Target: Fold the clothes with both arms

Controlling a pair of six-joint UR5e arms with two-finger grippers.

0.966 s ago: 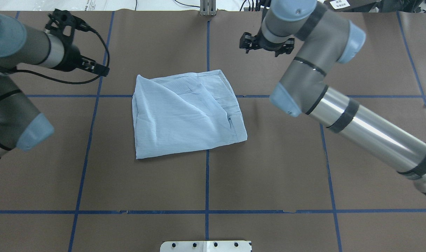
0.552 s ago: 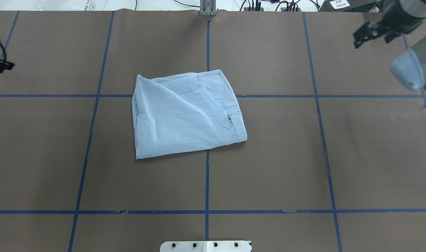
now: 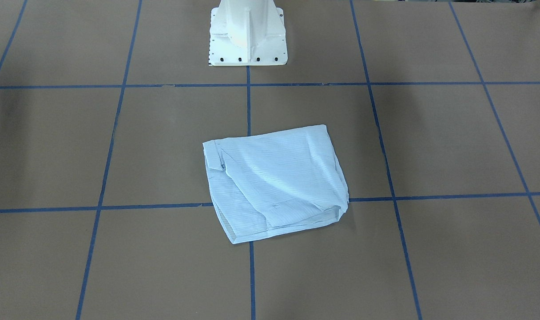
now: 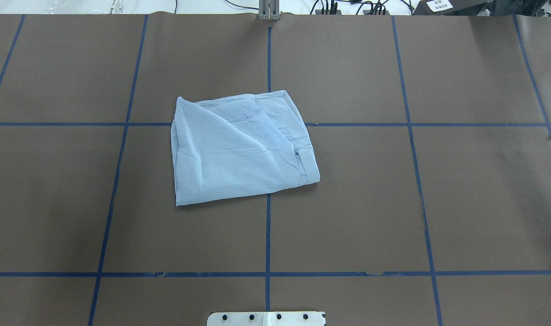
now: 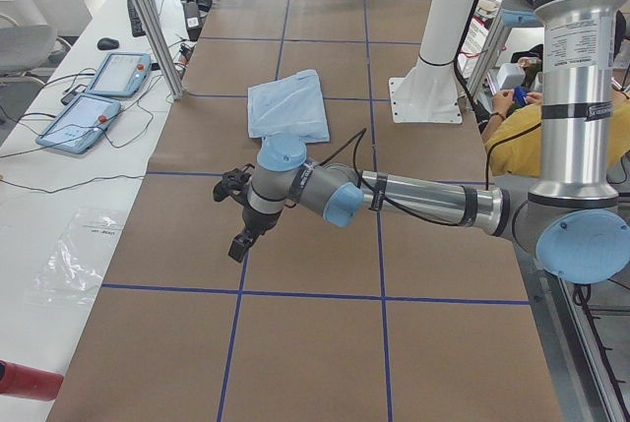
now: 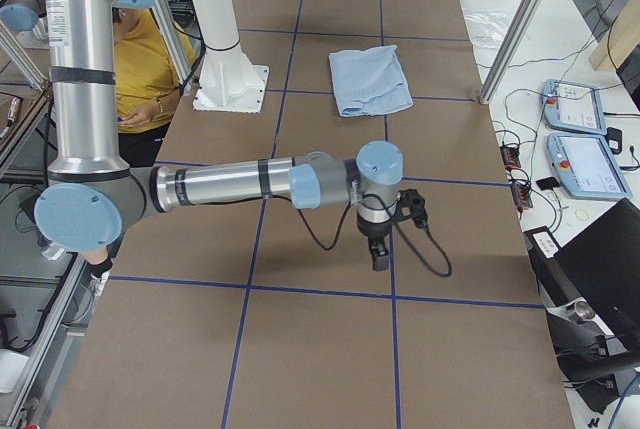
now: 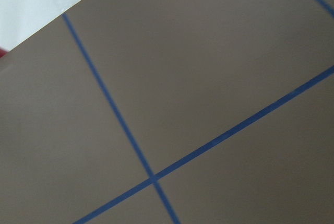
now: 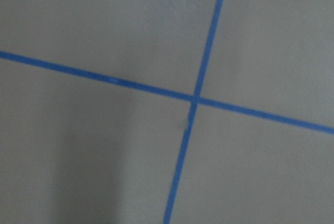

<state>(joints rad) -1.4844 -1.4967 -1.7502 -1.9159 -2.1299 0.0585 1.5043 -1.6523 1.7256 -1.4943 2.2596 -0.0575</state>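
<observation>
The pale-blue shirt (image 4: pixel 239 149) lies folded into a rough rectangle at the middle of the brown table, with one layer turned diagonally over its top; it also shows as the shirt (image 3: pixel 274 186). Nothing touches it. Both arms are out of the overhead and front-facing views. In the exterior left view my left gripper (image 5: pixel 239 243) hangs well above bare table, well short of the shirt (image 5: pixel 287 107). In the exterior right view my right gripper (image 6: pixel 379 257) points down at the table, far from the shirt (image 6: pixel 370 81). I cannot tell whether either is open or shut. Both wrist views hold table and blue tape, the left one also the white bench and a bit of something red.
The white pedestal base (image 3: pixel 248 35) stands behind the shirt. Blue tape lines (image 4: pixel 268 235) grid the table. Teach pendants (image 5: pixel 94 112) and cables lie on the side bench, by an aluminium post (image 5: pixel 148 19). A person in yellow (image 6: pixel 150 59) sits behind the robot.
Both arms have swung outward and left the overhead view, the left one to the left, the right one to the right. The shirt has not moved.
</observation>
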